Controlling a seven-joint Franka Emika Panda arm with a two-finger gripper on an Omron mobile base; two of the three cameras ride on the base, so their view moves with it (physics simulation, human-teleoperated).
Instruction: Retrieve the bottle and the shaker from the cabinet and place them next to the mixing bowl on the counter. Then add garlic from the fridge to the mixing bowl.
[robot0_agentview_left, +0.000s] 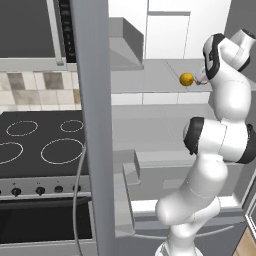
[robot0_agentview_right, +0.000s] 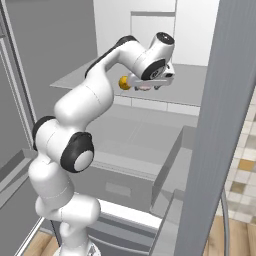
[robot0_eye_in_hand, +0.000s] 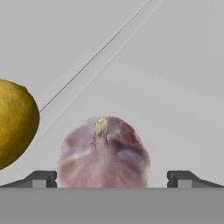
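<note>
The arm is reaching up and forward. The gripper is standing wide open, fingertips at nine and three o'clock.

Pincer beside orange fruit

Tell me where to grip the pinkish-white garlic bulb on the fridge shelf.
Take the pinkish-white garlic bulb across its widest rounded middle, coming straight on as the open gripper already points. Its fingertips flank both sides. Its pointed tip faces up, and the round yellow fruit sits clear to one side.
</note>
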